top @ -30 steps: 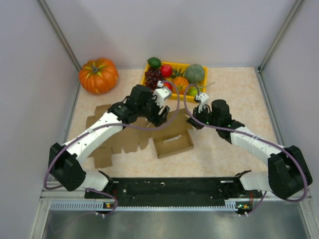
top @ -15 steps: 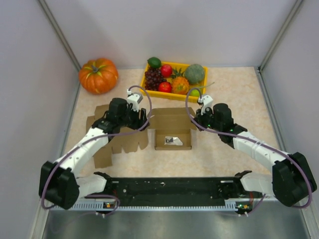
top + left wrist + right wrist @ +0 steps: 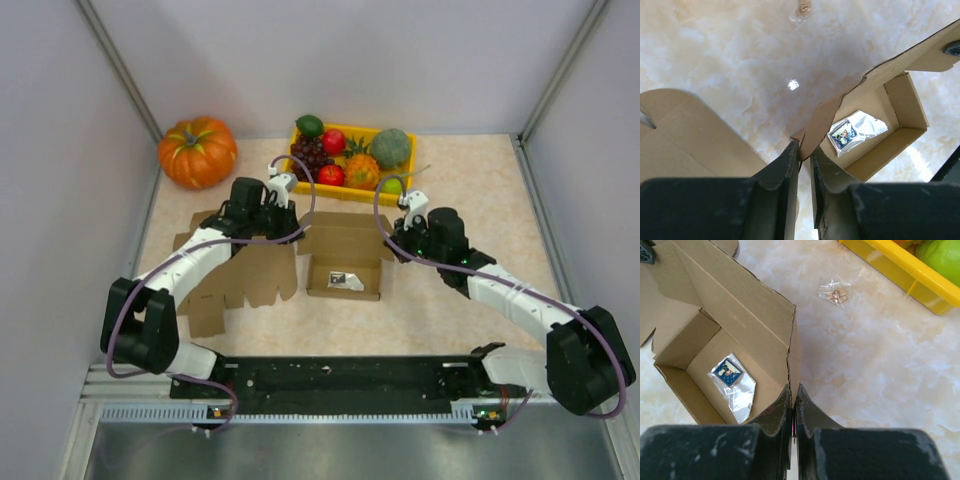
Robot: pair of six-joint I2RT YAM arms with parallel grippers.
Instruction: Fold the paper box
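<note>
Judging the paper box [image 3: 345, 262] light, thin cardboard: probably stiff between creases, easily torn, best taken by flap edges. Sits open mid-table, sachet [image 3: 347, 282] inside. Pinched at far-left flap corner by left gripper [image 3: 804, 155], at right edge of back flap by right gripper [image 3: 793, 390]. Smooth marbled table [image 3: 470, 180], probably slippery; flat cardboard [image 3: 240, 280] left, fruit tray [image 3: 890, 265] far.

Thing: paper box [image 3: 345, 237] | look: brown cardboard, low and wide | pose: sitting upright, top open, big back flap leaning back | inside: one small shiny packet [image 3: 347, 281] lying flat
</note>
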